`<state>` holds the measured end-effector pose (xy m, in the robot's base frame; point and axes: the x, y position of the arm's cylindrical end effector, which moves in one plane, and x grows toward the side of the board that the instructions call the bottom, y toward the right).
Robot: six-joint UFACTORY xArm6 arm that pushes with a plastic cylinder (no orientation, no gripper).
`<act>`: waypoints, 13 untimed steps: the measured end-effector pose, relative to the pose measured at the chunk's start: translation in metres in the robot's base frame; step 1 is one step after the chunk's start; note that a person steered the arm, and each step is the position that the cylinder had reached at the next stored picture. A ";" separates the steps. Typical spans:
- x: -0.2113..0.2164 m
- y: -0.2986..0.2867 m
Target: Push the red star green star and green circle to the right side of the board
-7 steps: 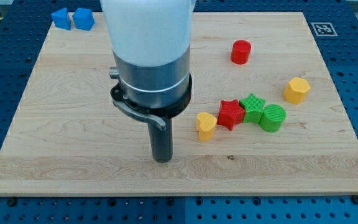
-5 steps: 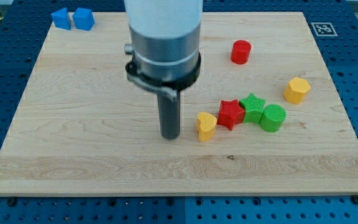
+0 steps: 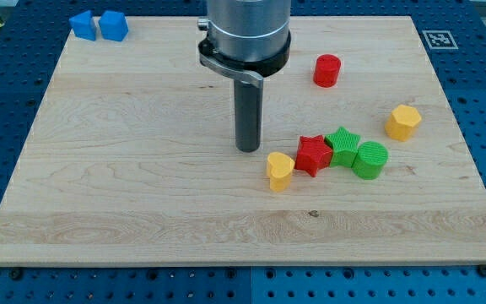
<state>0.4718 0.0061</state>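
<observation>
My tip (image 3: 248,149), the blunt end of a smooth dark rod under a ringed metal collar, rested on the pale, grained wooden bench (image 3: 125,194); the arm carried no pincer, so no pincer state showed. The ribbed red star (image 3: 314,155) served as landmark: my tip stood just to its left and slightly toward the view's top, apart from it. The ridged green star (image 3: 342,143) touched the red star's right side, and the green circle (image 3: 369,160), a ribbed cylinder, sat against the green star's lower right. A yellow heart (image 3: 280,170) lay at the red star's lower left. A red cylinder (image 3: 327,70) sat above it, a yellow hexagon (image 3: 402,122) to its right. Two blue blocks (image 3: 98,25) sat far up-left.
</observation>
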 end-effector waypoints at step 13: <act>0.014 0.180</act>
<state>0.4862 0.1859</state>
